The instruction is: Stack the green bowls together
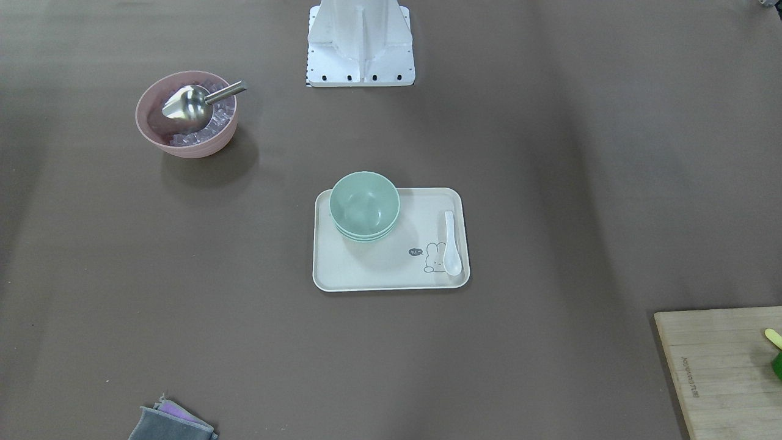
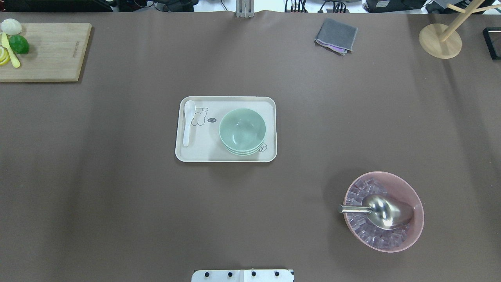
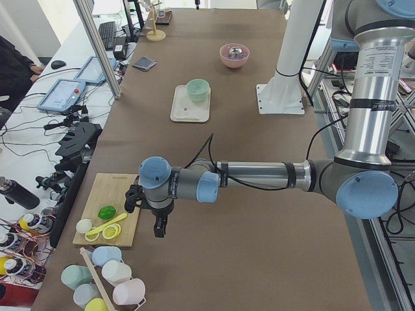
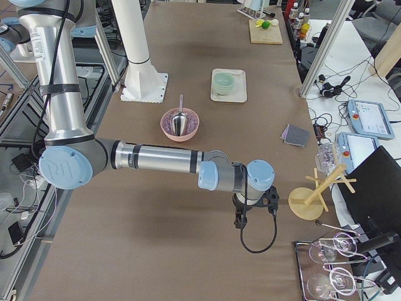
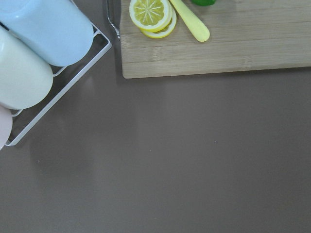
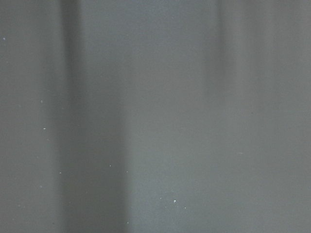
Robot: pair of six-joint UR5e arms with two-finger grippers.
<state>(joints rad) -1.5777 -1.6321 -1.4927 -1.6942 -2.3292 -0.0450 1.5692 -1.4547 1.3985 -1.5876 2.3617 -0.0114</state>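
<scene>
The green bowls [image 1: 365,205] sit nested in one stack on a cream tray [image 1: 379,269], toward the tray's end away from the spoon. The stack [image 2: 242,130] also shows in the overhead view on the tray [image 2: 203,150], and small in the side views [image 3: 198,89] [image 4: 223,82]. My left gripper [image 3: 159,227] hangs over the table beside the cutting board, far from the bowls. At the opposite table end, my right gripper [image 4: 240,221] points down near a wooden stand. For both grippers I cannot tell whether they are open or shut.
A white spoon [image 2: 188,121] lies on the tray. A pink bowl [image 2: 383,211] holds ice and a metal scoop. A cutting board [image 2: 47,51] with lime and lemon, a grey cloth [image 2: 336,36], a wooden stand [image 2: 440,39] and racked mugs [image 5: 29,58] sit at the edges.
</scene>
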